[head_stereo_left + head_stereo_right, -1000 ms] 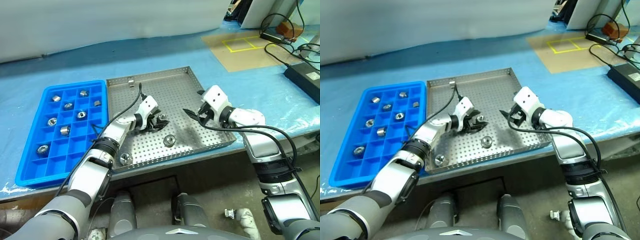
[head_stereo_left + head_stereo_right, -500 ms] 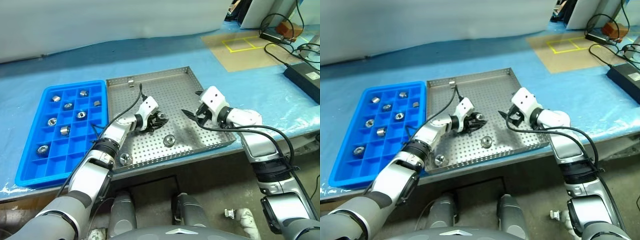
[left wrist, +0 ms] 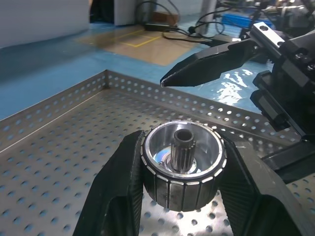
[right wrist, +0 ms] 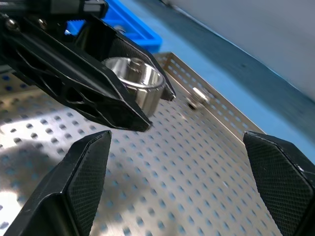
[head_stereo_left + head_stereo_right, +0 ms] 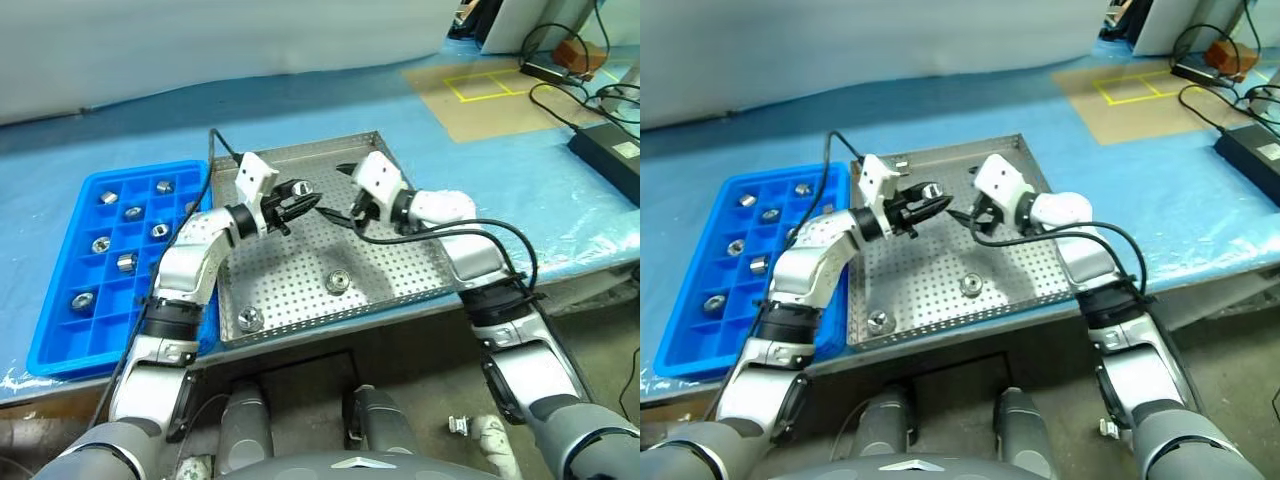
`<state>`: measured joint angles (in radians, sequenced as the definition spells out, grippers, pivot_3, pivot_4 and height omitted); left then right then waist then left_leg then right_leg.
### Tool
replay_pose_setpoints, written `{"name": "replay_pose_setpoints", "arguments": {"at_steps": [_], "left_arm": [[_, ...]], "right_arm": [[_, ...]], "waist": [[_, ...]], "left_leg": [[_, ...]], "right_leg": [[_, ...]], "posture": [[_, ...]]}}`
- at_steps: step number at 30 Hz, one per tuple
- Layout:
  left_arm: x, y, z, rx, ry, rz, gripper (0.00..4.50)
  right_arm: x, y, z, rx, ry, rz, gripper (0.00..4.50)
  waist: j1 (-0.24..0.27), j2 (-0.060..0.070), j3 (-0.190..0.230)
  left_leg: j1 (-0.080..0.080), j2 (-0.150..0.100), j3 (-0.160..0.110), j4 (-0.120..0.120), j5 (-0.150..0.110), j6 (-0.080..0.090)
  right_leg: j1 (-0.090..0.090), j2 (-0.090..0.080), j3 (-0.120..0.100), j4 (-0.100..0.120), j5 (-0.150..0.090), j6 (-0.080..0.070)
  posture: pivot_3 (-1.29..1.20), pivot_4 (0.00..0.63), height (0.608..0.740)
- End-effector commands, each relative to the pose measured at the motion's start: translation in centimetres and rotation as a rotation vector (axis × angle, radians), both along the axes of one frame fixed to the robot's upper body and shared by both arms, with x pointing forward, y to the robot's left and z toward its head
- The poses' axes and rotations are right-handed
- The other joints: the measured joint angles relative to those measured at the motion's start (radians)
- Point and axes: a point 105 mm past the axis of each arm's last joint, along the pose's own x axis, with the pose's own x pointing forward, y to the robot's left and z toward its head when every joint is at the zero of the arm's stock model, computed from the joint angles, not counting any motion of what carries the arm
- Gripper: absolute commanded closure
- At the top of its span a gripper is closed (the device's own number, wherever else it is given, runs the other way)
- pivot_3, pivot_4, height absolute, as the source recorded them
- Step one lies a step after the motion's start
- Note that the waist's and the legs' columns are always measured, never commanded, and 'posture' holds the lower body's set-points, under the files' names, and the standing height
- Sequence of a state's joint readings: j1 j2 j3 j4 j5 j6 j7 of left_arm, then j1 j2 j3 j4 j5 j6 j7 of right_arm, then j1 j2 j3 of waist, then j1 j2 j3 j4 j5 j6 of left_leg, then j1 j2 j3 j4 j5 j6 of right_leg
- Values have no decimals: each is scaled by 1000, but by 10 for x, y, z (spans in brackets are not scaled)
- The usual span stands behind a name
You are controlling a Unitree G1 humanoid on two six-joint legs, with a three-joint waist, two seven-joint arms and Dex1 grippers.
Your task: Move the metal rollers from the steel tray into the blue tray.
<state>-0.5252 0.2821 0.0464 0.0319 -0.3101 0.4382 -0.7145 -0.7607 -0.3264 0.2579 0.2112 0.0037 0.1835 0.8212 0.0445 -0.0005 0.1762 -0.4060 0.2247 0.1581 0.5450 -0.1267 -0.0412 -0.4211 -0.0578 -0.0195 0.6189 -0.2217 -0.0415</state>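
Pinching a roller (image 3: pixel 183 166) across its ribbed outer wall, the left gripper (image 5: pixel 298 203) is holding it clear above the steel tray (image 5: pixel 400 180), the black fingers (image 3: pixel 116 189) pressing on opposite sides of the cylinder with its open end and central hub facing upward. Just ahead of those fingertips the right gripper (image 5: pixel 345 205) is hanging with its jaws spread wide and nothing between them, its tips nearly meeting the held roller. Two more rollers are lying on the perforated floor below and nearer the robot than both grippers, one (image 5: pixel 338 281) under the right gripper and one (image 5: pixel 250 319) by the near rim. The blue tray (image 5: pixel 60 340) is sitting well off to the left gripper's outer side, several of its compartments already holding rollers (image 5: pixel 128 262). The roller is looking like solid polished metal, so it is probably stiff and heavy for its size, and slick on its smooth end faces; the grooved side wall is likely giving the pads better purchase, so gripping across the diameter at mid-height, as the left gripper is doing, seems the safest hold, since a shallow pinch near an edge could let it twist out
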Motion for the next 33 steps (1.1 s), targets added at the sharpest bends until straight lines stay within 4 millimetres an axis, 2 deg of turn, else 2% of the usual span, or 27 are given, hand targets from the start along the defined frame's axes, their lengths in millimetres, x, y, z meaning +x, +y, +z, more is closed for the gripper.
{"name": "replay_pose_setpoints", "arguments": {"at_steps": [1, 5, 8, 12, 15, 18, 26, 33], "left_arm": [[-14, 45, 19, -29, -60, 186, 2765], [-47, 88, 10, 1, -36, 349, 2765], [-74, 115, -2, 48, 4, 452, 2765], [-95, 140, -11, 65, 42, 572, 2765], [-103, 154, -23, 27, 87, 649, 2765], [-106, 152, -37, 24, 117, 673, 2765], [-96, 131, -48, 30, 131, 625, 2765], [-94, 135, -62, 79, 167, 615, 2765]], "right_arm": [[-5, 28, 16, 4, -64, 126, 0], [-15, 53, 15, -20, -80, 256, 0], [-19, 65, 11, -31, -71, 325, 0], [-22, 76, 7, -47, -68, 388, 0], [-25, 83, 8, -44, -68, 435, 0], [-29, 89, 9, -38, -90, 474, 0], [-28, 87, 5, -60, -95, 478, 0], [-25, 79, 2, -61, -91, 442, 0]], "waist": [[3, 0, 0], [15, 0, 0], [48, 0, 1], [86, -1, 1], [114, 0, 1], [135, 0, 1], [162, 0, 1], [157, 0, 1]], "left_leg": [[-1, 0, 0, 0, 0, 0], [-5, 0, -2, 0, 0, 0], [-7, 1, -4, -1, -1, 0], [-7, 0, -5, -1, 0, 0], [-7, 0, -6, -1, -1, 0], [-7, 0, -7, -1, -1, 0], [-8, 0, -8, -1, -1, 0], [-7, 1, -8, -1, 0, -1]], "right_leg": [[-1, 0, 0, 0, 0, 0], [-3, 0, -3, -2, 0, 0], [-3, 0, -6, -4, 0, 0], [-2, -1, -6, -5, 0, 0], [-2, -1, -6, -4, 0, 0], [-2, -1, -6, -4, 0, 0], [-2, -1, -6, -5, 0, 1], [-3, 0, -5, -4, 0, 1]], "posture": [[105, 150, 740], [217, 150, 740], [287, 150, 740], [363, 150, 740], [404, 150, 740], [418, 150, 740], [390, 150, 740], [349, 150, 740]]}}
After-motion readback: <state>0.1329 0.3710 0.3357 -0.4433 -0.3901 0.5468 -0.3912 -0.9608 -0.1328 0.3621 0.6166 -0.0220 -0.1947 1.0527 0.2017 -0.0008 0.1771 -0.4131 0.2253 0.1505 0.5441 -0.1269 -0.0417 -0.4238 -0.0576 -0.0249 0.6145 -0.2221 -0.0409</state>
